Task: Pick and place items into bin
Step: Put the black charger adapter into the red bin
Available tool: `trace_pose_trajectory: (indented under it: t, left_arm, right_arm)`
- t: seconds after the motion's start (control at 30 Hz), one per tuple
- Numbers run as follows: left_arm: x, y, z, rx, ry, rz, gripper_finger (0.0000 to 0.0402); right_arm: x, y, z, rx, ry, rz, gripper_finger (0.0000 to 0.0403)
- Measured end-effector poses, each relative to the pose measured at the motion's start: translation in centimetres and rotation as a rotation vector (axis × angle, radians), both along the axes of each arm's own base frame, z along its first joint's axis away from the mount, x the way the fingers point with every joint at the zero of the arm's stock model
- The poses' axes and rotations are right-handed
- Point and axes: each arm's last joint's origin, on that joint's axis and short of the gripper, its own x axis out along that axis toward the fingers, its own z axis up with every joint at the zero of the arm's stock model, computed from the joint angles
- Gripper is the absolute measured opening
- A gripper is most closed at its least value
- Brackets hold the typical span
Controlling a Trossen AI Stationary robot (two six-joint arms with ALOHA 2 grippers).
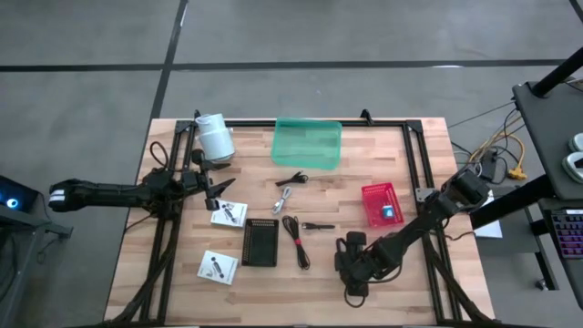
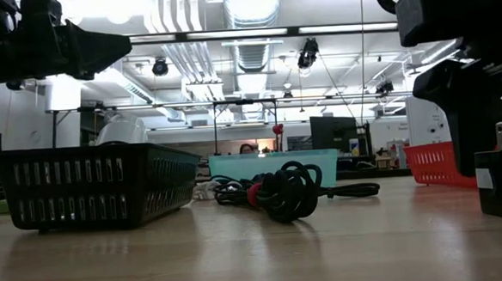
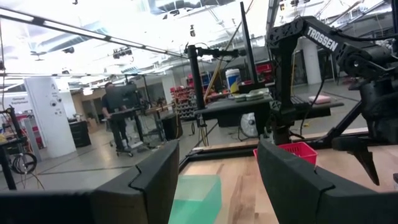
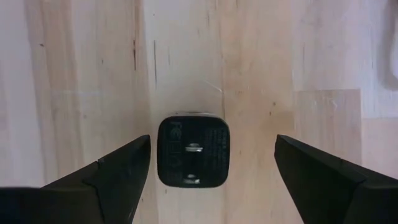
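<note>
- Right gripper [image 4: 211, 171] hangs over the worktop [image 1: 419, 292] toward its near right part, fingers spread wide, with a small black cube [image 4: 193, 151] on the wood between them, touching neither.
- That cube is a glossy charger block with rounded corners, faint lettering on its face and two metal prongs pointing up; in the high view it is hidden under the gripper [image 1: 353, 264].
- Left gripper [image 1: 211, 187] hovers near the worktop's left edge, beside the white roll [image 1: 215, 137]; its fingers [image 3: 155, 180] stand apart with nothing between them.
- A translucent green bin [image 1: 307, 144] sits at the middle of the far edge.
- A red basket [image 1: 382, 203] right of centre holds a tiny blue piece [image 1: 387, 212].
- A black mesh basket [image 1: 260, 242] lies near the centre, left of a coiled black-and-red cable [image 1: 297, 240].
- A short white cable [image 1: 284, 198] and a thin black cable [image 1: 291, 179] lie between the bin and the mesh basket; another small black cable [image 1: 318, 225] lies beside the coil.
- Two white printed cards [image 1: 229, 214] lie on the left side, one [image 1: 217, 267] nearer the near edge.
</note>
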Motion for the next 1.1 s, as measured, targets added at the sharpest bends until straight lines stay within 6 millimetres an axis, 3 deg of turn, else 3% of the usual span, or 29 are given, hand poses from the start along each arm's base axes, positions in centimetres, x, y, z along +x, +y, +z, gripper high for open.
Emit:
trace_pose_trajectory:
  t: [0.3, 0.87, 1.1]
  left_arm:
    - [0.0, 0.0, 0.0, 0.0, 0.0, 0.0, 0.02]
    - [0.0, 0.0, 0.0, 0.006, 0.001, 0.001, 0.02]
    - [0.0, 0.0, 0.0, 0.006, 0.001, 0.001, 0.02]
  right_arm:
    - [0.0, 0.0, -0.2, -0.002, 0.004, -0.006, 0.03]
    - [0.0, 0.0, 0.0, -0.005, 0.003, 0.013, 0.0145]
    - [-0.5, -1.0, 2.0, -0.045, 0.09, -0.109, 0.0135]
